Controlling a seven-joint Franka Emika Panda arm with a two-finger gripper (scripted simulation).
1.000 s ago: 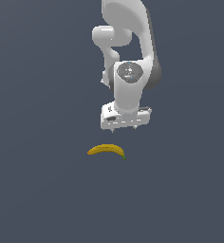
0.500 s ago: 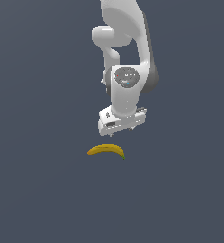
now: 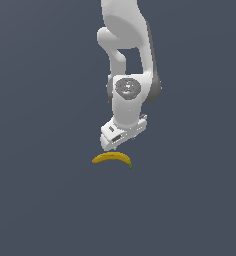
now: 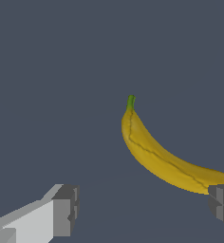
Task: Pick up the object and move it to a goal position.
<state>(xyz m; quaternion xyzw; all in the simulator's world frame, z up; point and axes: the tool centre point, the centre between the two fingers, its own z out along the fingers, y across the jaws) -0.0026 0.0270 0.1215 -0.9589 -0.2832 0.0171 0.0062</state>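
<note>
The object, a small curved yellow banana point(image 3: 111, 158) with a green stem tip, lies flat on the dark grey floor. In the wrist view the banana point(image 4: 161, 156) runs from its stem down toward one fingertip point(image 4: 221, 205), which sits right by its blunt end. My gripper point(image 4: 142, 211) is open, with the other fingertip point(image 4: 65, 210) far off across a wide gap. Seen from the exterior view, the white gripper point(image 3: 121, 140) hangs just above and slightly behind the banana, tilted, apart from it.
The floor point(image 3: 45, 200) is a plain dark grey surface. The white arm point(image 3: 127, 60) rises above the gripper toward the exterior view's top.
The gripper has come down toward the banana and shifted slightly to the exterior view's left. The banana has not moved.
</note>
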